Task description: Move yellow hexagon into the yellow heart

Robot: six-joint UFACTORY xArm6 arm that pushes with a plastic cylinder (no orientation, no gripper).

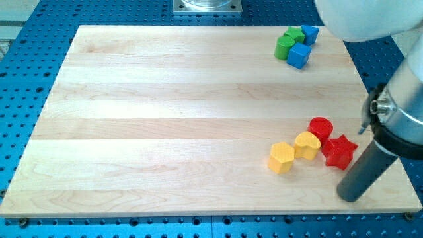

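Yellow hexagon (pixel 281 157) touching yellow heart (pixel 307 145), my tip (pixel 350 195) near board's (pixel 165 99) right edge

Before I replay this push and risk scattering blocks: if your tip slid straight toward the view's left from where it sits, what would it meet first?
My tip sits lower than the red star, so it probably passes under it; depth is uncertain.
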